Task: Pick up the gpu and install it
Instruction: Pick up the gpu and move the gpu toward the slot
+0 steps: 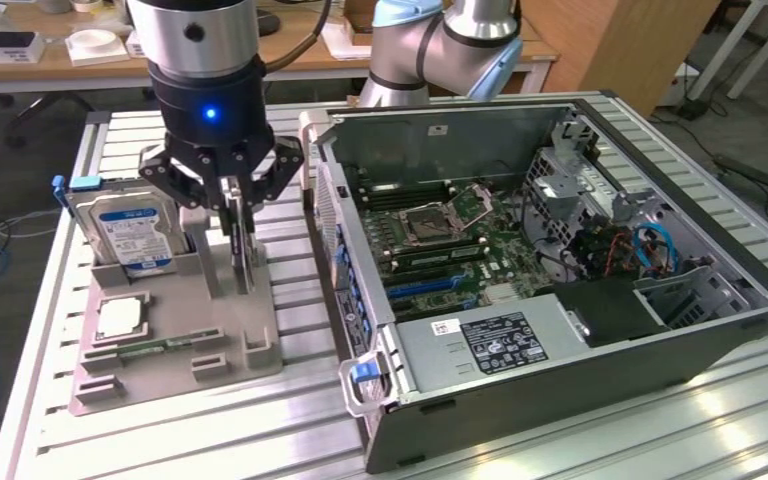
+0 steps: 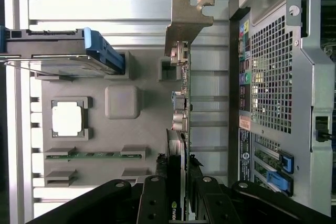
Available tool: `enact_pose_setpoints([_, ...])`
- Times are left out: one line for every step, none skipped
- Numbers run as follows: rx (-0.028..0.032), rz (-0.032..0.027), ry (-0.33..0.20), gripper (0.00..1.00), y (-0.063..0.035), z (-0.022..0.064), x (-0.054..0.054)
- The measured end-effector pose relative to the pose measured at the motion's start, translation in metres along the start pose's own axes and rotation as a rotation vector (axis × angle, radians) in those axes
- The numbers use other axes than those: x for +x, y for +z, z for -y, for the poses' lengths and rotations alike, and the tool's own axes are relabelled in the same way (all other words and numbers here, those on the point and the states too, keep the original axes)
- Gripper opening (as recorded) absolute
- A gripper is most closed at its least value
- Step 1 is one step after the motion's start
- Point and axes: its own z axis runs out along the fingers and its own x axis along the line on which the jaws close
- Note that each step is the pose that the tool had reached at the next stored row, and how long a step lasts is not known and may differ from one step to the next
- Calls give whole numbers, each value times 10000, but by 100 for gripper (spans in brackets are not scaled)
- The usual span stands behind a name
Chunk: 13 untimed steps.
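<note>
Presently, step in hand: the pick-up, with the card grasped and lifted out.

Item 1, gripper (image 1: pixel 231 195) (image 2: pixel 178 203): poised straight down over the grey parts holder (image 1: pixel 224 352) (image 2: pixel 147 129). Jaws drawn in from both sides, and by the look of both views they pinch the top edge of the card between them.

Item 2, the gpu (image 1: pixel 241 262) (image 2: pixel 181 114): thin dark card, held upright in the gripper above the holder, on the side nearest the computer case (image 1: pixel 558 400) (image 2: pixel 273 77). Silver bracket (image 2: pixel 186 22) at the end away from the gripper. Lower edge appears clear of its slot in the holder, so the card reads as gripped and lifted, and nothing of the install is done.

Item 3, same holder: hard drive (image 1: pixel 131 232) (image 2: pixel 58 51) upright just beside the gripper, processor chip (image 1: pixel 119 318) (image 2: pixel 67 118) lying flat, memory stick (image 1: pixel 157 346) (image 2: pixel 94 155) in its groove.

Item 4, case: lying open-side-up on the slatted table (image 1: pixel 197 430), motherboard (image 1: pixel 451 240) exposed.

Judgement: getting the card over to the case calls for a steady carry, kept high so that it does not knock the case's edge, with the grip firm enough that the thin card does not swing.
</note>
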Motion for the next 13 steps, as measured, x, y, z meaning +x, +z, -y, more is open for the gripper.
enact_pose_setpoints([-1, 0, 0, 26, -2, 0, 0])
enact_pose_setpoints([0, 0, 0, 26, -4, 0, 0])
enact_pose_setpoints([0, 0, 0, 26, -6, 0, 0])
enact_pose_setpoints([0, 0, -1, 26, -9, 0, 0])
enact_pose_setpoints([1, -1, -1, 26, -13, -1, 0])
enact_pose_setpoints([0, 0, -1, 26, -15, -1, 0])
enact_pose_setpoints([0, -1, -1, 26, -19, -1, 0])
enact_pose_setpoints([0, 0, -2, 26, -23, -1, 0])
enact_pose_setpoints([0, 0, -3, 26, -25, -1, 0])
enact_pose_setpoints([-1, 0, -3, 26, -29, -1, 0])
enact_pose_setpoints([0, 0, -4, 26, -32, -2, 0])
enact_pose_setpoints([0, 0, -4, 26, -35, -2, 0])
enact_pose_setpoints([-1, 1, -4, 26, -37, -2, 0])
